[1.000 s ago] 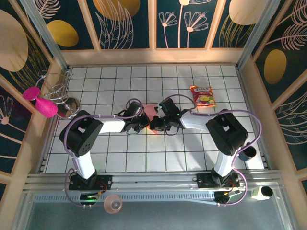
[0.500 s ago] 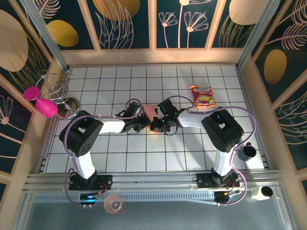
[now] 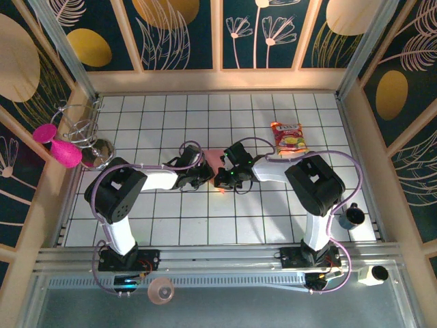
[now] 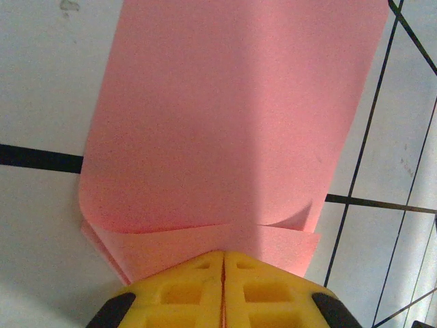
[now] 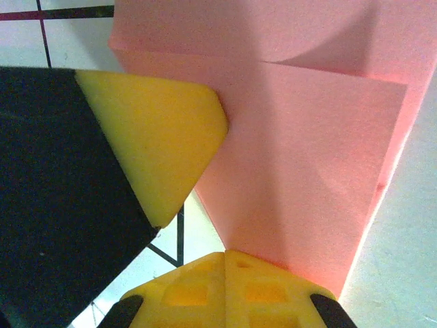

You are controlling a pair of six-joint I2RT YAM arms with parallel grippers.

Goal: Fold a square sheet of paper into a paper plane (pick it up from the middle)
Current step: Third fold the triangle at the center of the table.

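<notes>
Square sheet of paper (image 4: 232,116): salmon-pink and already doubled into layers, it is found at the middle of the tiled worktop (image 3: 273,212), between the two arms.
Left fingers (image 4: 224,266): clenched on one layered edge of the sheet, judged to anchor it.
Right fingers (image 5: 226,265): clenched on the facing edge, so that the layers are held aligned for creasing.
Stage: early folds only; no dart outline is formed yet.
Snack packet (image 3: 289,137): set well apart, unused.

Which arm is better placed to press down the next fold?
Left, probably: the left gripper, shut, sits mid-edge on the folded paper; the right gripper, also shut, is near a corner.
</notes>
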